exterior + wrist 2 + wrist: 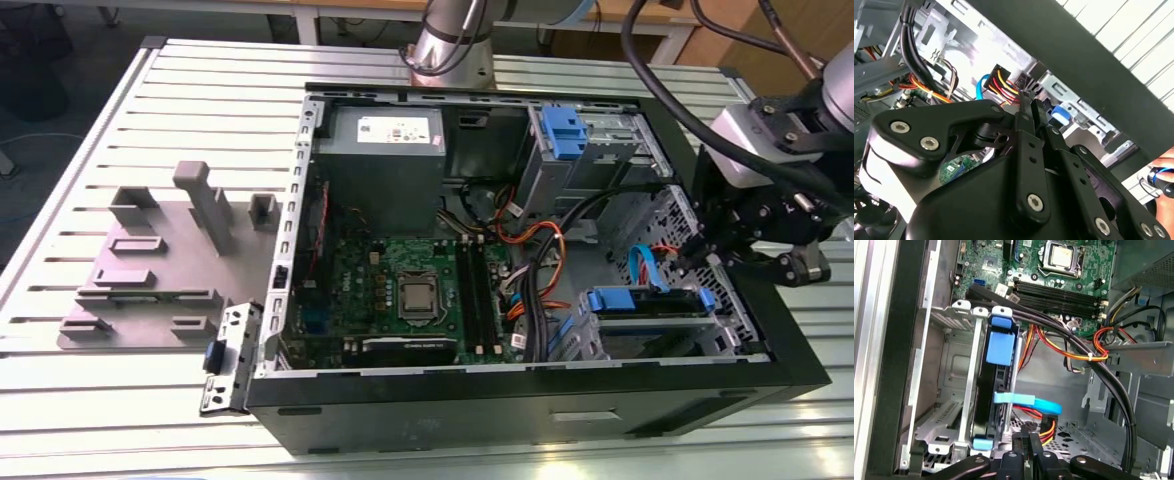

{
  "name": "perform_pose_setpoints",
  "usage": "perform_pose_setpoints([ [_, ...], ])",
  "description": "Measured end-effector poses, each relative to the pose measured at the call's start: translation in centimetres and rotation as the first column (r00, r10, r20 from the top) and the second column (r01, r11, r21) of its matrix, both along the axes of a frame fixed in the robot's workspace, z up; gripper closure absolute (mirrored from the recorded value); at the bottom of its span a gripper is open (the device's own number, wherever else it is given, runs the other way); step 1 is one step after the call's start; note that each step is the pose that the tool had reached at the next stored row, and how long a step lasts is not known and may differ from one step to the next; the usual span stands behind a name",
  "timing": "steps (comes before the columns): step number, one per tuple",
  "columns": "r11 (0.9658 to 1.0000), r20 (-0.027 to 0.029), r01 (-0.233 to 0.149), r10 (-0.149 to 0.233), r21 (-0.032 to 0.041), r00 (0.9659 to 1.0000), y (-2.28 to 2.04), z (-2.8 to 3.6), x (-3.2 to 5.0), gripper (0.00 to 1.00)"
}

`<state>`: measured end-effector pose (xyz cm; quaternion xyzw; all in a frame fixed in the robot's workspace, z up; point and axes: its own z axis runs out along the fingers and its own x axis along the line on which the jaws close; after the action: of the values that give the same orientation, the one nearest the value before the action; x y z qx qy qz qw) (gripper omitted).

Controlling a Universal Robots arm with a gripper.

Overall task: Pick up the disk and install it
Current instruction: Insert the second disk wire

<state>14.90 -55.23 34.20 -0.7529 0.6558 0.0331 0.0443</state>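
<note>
The gripper (747,262) hangs at the exterior view's right edge of the open computer case (801,340), its black fingers (1029,150) nearly closed, most likely with something pinched between them in the second wrist view. Their tips sit just beside a bundle of red, yellow and black power wires (1001,85) and a light blue data cable (1029,402).

Close to the fingertips, in the first wrist view, the disk (996,395) stands on edge inside a metal drive cage (949,390), its blue carrier handle (1002,347) facing out of the bay. In the exterior view the same disk (641,300) sits in the lower bay in the case's corner, near the gripper.

Farther into the case lies the green motherboard (400,290) with its processor socket (416,298) and memory slots (1059,292). At the far end, a grey power supply (380,155) fills one corner, and a second blue bracket (563,133) rests in the upper drive cage.

Outside the case, to the exterior view's left, a grey moulded fixture (160,265) stands on the slatted table (80,180).
</note>
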Motion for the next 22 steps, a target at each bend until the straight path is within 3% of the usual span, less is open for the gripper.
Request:
perform_pose_setpoints([
  [3,1.0000,0.0018,0.000,0.000,0.0000,1.0000,-0.29,0.00,-0.15,0.83],
  [8,1.0000,0.0057,0.000,0.000,0.0003,1.0000,-1.27,0.00,-0.45,0.83],
  [12,1.0000,0.0085,0.000,0.000,0.0006,1.0000,-1.81,0.00,-0.81,0.83],
  [18,1.0000,0.0090,0.000,0.000,0.0006,1.0000,-2.31,-0.02,-0.81,0.83],
  [22,1.0000,0.0090,0.000,0.000,0.0006,1.0000,-2.35,-0.02,-0.82,0.83],
])
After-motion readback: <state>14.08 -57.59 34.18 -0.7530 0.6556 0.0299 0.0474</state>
